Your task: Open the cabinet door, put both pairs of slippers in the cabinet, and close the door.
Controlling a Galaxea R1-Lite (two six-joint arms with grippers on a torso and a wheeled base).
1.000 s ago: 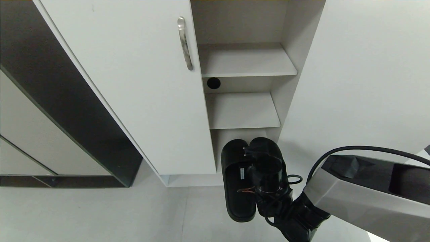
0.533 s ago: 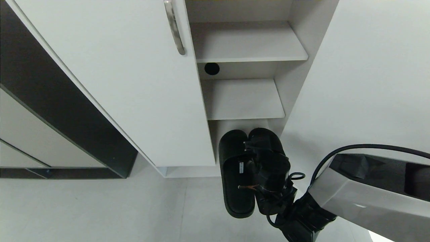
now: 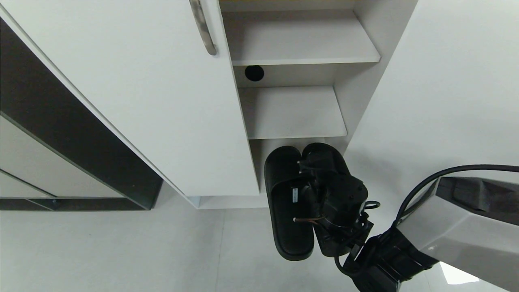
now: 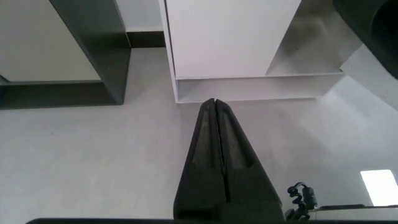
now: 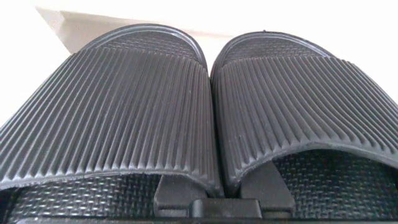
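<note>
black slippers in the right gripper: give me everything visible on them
The black slippers are a pair of slides, matte and rubbery-looking, with wide ribbed straps and pebbled footbeds. They lie side by side, soles down, with their inner edges pressed together. The right gripper pinches those adjoining inner walls from the heel side, behind the straps. The toes point into the cabinet's lowest compartment and the heels are out over the floor. They are held clear of the floor.
</note>
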